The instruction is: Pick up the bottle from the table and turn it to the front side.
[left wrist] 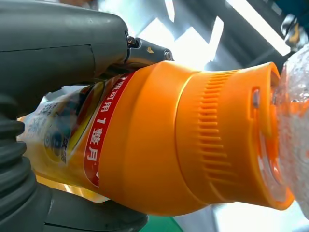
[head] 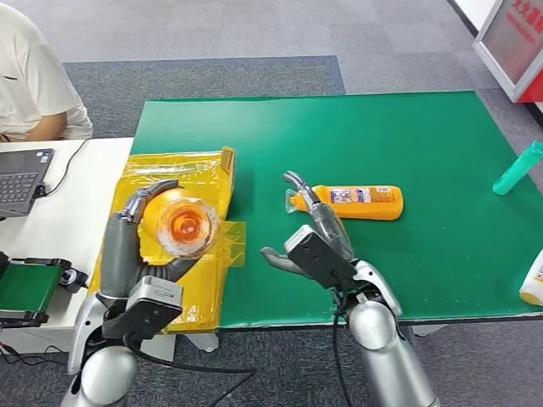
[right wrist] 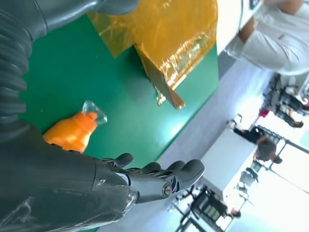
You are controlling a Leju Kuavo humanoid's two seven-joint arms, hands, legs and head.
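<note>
a: left hand (head: 137, 254) has a bottle (head: 186, 222) up off the table, fingers wrapped round its body, cap end facing the head camera, over the yellow box (head: 211, 174) by the mat's left edge.

b: so it's mid-turn, likely. right hand (head: 314, 246)?

a: fingers spread, holding nothing, near a second bottle (head: 359, 202) lying mid-mat (head: 384, 136). next the wrist should roll until the label faces front.

Held bottle (left wrist: 153, 140): orange, ribbed cap, red label band with white characters. Second bottle (head: 359, 202): orange, at 3 o'clock of it. Mat (head: 397, 144): green. Wrapped box (head: 211, 170): translucent yellow.
</note>
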